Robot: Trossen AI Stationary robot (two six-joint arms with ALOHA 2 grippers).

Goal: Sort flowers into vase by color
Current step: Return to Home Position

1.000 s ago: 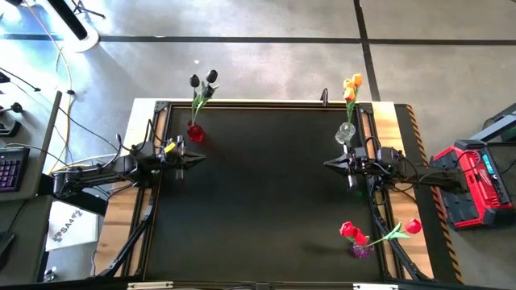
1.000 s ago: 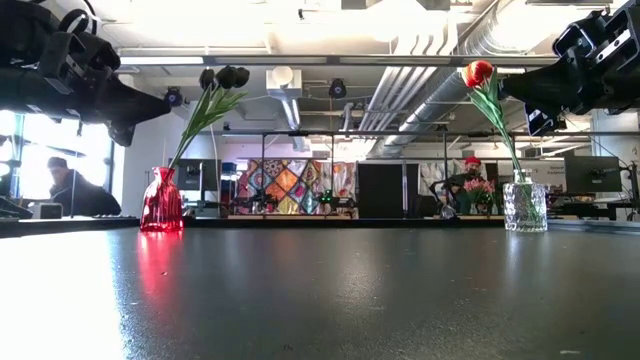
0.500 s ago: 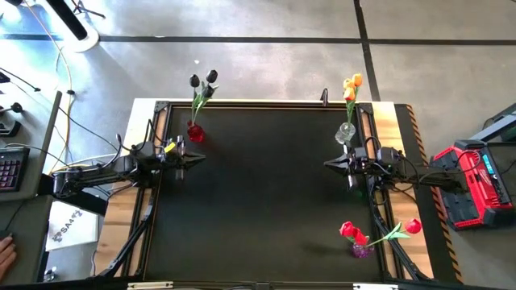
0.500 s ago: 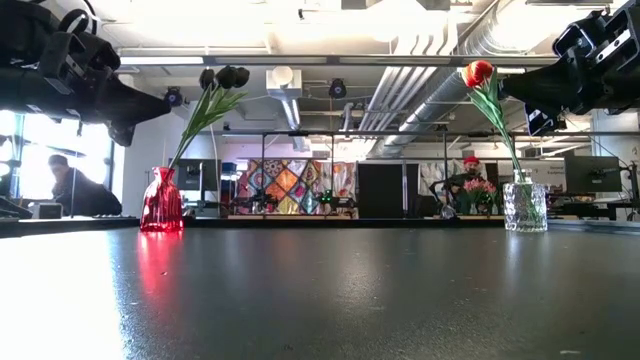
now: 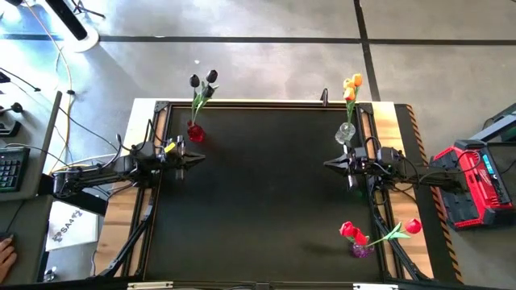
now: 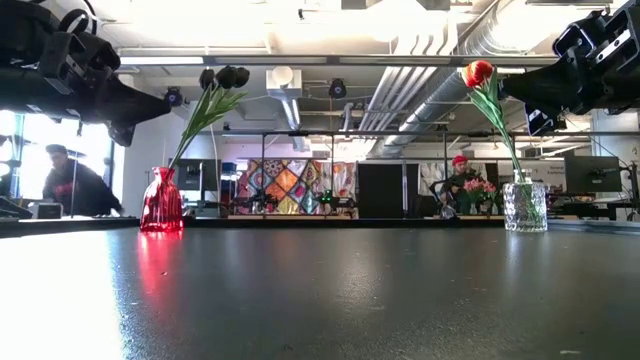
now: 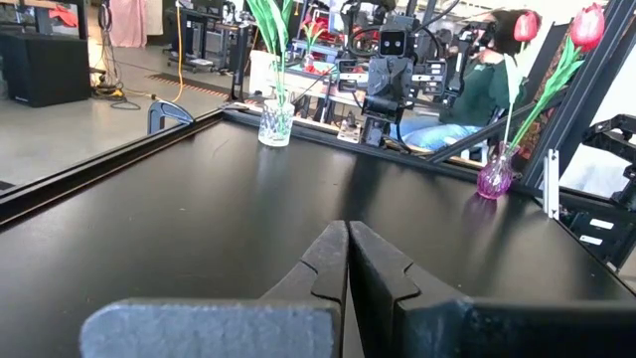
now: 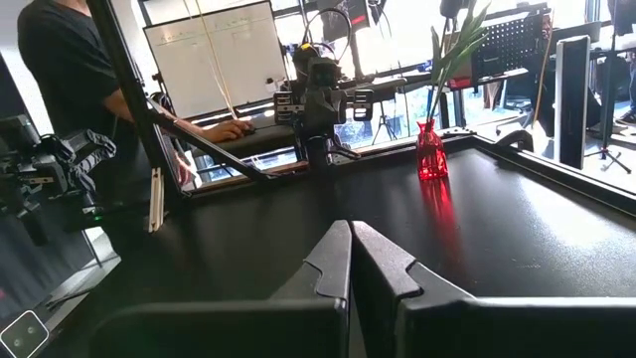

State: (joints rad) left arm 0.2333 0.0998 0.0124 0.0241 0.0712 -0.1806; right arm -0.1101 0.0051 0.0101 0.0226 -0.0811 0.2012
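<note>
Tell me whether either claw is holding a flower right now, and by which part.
Nothing is held. The left claw and the right claw are both shut and empty.

Left wrist view: orange tulips heads cut off at edge.

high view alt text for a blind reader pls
Black table from above: black tulips in a red vase, orange tulips in a clear vase, red tulips in a purple vase. The left gripper and right gripper hover shut, empty.
</note>
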